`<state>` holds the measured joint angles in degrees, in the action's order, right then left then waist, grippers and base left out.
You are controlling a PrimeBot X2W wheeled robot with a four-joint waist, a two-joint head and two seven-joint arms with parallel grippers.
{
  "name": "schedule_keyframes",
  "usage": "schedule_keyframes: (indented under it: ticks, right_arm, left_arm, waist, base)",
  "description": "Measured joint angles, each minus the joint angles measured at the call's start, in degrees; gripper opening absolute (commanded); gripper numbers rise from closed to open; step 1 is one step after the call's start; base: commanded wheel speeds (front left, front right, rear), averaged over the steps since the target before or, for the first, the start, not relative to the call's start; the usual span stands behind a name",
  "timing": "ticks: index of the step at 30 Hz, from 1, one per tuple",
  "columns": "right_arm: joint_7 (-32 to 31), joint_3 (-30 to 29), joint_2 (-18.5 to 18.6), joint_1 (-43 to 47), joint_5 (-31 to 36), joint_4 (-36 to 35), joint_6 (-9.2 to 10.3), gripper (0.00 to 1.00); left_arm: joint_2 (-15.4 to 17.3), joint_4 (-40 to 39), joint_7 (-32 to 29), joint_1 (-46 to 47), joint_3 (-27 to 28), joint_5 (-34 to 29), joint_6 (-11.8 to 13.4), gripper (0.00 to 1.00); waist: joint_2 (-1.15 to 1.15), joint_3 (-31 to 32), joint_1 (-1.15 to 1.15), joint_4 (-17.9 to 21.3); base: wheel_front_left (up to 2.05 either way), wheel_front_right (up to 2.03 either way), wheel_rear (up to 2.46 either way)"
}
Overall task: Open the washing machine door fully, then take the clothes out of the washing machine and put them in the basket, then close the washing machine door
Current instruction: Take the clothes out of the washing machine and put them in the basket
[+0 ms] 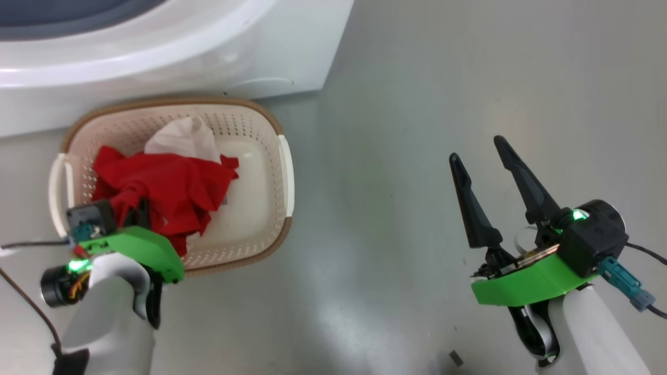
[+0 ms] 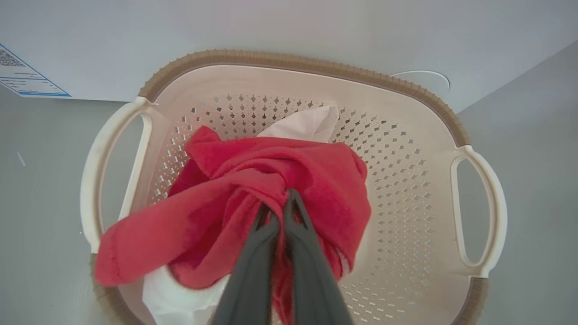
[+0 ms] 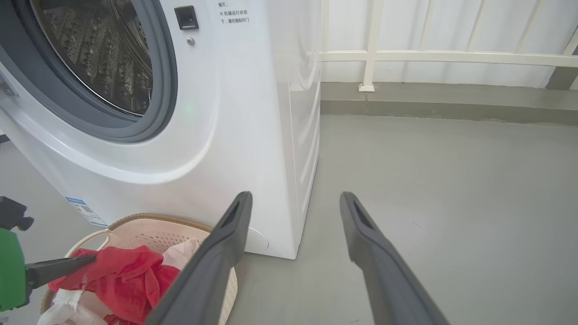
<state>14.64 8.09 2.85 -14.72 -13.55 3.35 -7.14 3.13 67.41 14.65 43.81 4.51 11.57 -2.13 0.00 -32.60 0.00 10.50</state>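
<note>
Currently on view, item by item.

1. Left gripper [image 2: 277,203]: its 2 dark fingers are pressed together and pinch a fold of red fabric. It sits over the near left part of the basket, fingertips buried in the bundle.

2. Clothes [image 2: 271,171]: bright red garments with white parts, bunched in a heap inside the basket, mostly in its left half. The heap lies directly under and around the left gripper's fingertips. A white piece [image 1: 182,138] pokes up at the far side of the heap. In the left wrist view, 1 red fold drapes over the rim and more white fabric shows beneath it.

3. Basket [image 1: 172,101]: cream plastic with perforated sides, a brown rim and 2 side handles. It stands on the floor just beside the front of the washing machine. The right half of its bottom is bare.

4. Washing machine [image 3: 235,135]: a white box at the far left. Its steel drum [image 3: 99,54] is exposed inside a grey rubber ring [image 3: 162,90], and a blue label sticker [image 3: 86,212] sits low on the front.

5. Right gripper [image 1: 477,148]: its 2 fingers are spread wide and hold nothing. It hangs above the grey floor [image 1: 417,104] at the near right, well apart from the basket and clothes.

6. White railing [image 3: 451,56]: at the far right, behind the machine.
</note>
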Motion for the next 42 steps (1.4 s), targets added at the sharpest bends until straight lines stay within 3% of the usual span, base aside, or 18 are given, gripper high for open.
schedule_keyframes:
  ticks: [5, 6, 8, 12, 17, 29, 42]
  right_arm:
    - [0.0, 0.5, 0.0, -1.6, -0.1, 0.0, 0.00, 1.00]
    - [0.0, 0.6, 0.0, -1.9, -0.2, 0.0, 0.00, 1.00]
    - [0.0, 0.8, 0.0, -2.3, -0.5, 0.0, 0.00, 1.00]
    - [0.0, 1.1, 0.0, -2.3, -1.0, 0.2, 0.00, 1.00]
    - [0.0, 1.1, 0.0, -2.3, -1.1, 0.4, 0.00, 1.00]
    - [0.0, 1.1, 0.0, -2.3, -2.5, 1.2, 0.00, 1.00]
    - [0.0, -0.1, 0.0, -1.2, -2.5, 2.1, 0.00, 1.00]
  left_arm:
    - [1.2, 3.9, 0.0, 3.1, 0.0, 0.1, -0.4, 0.00]
    - [1.6, 4.2, 0.0, 3.6, 0.0, 0.1, -0.4, 0.07]
    - [2.0, 5.0, -0.1, 4.4, 0.0, 0.1, -0.4, 0.40]
    - [2.3, 5.8, -0.9, 5.4, -0.4, 0.1, -0.3, 0.70]
    - [2.8, 6.4, -3.7, 5.8, -0.8, 0.2, -0.2, 0.99]
    - [3.2, 7.0, -7.7, 5.8, -3.9, -0.1, -0.5, 1.00]
    - [0.4, 6.5, -1.8, 1.8, -6.6, 0.3, -4.2, 1.00]
  waist:
    - [0.00, -2.3, 0.00, 0.7]
    - [0.00, -2.8, 0.00, 0.9]
    - [0.00, -3.5, 0.00, 1.4]
    - [0.00, -4.4, 0.00, 2.4]
    - [0.00, -4.4, 0.00, 3.0]
    - [0.00, -2.0, 0.00, 2.4]
    - [0.00, 4.3, 0.00, 0.1]
  base:
    - [0.00, 0.00, 0.00]
    - [0.00, 0.00, 0.00]
    - [0.00, 0.00, 0.00]
    - [0.00, 0.00, 0.00]
    - [0.00, 0.00, 0.00]
    - [0.00, 0.00, 0.00]
    - [0.00, 0.00, 0.00]
